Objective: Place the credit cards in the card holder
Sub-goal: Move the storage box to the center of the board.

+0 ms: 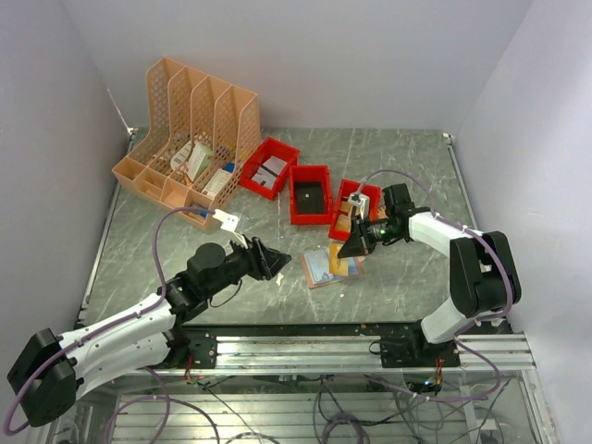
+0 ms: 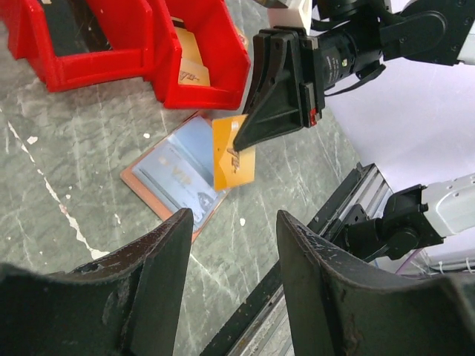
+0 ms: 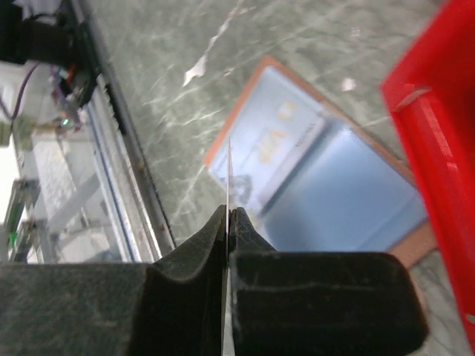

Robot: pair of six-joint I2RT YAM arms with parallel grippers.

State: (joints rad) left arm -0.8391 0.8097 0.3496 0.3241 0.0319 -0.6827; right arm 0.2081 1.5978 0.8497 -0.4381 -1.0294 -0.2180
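Observation:
The card holder (image 1: 317, 269) lies open on the table, salmon-pink rim around pale blue clear pockets; it also shows in the left wrist view (image 2: 172, 182) and the right wrist view (image 3: 334, 185). My right gripper (image 1: 357, 242) is shut on an orange credit card (image 2: 234, 154) and holds it upright just above the holder's near-right edge. In the right wrist view the card (image 3: 228, 174) is seen edge-on between the shut fingertips of my right gripper (image 3: 228, 213). My left gripper (image 1: 281, 262) is open and empty, to the left of the holder; in its own view (image 2: 234, 216) it points at the holder.
Three red bins (image 1: 311, 194) stand in a row behind the holder; the rightmost (image 2: 194, 67) holds another orange card. An orange lattice file rack (image 1: 190, 129) stands at the back left. The table's front rail (image 1: 370, 333) runs close to the holder.

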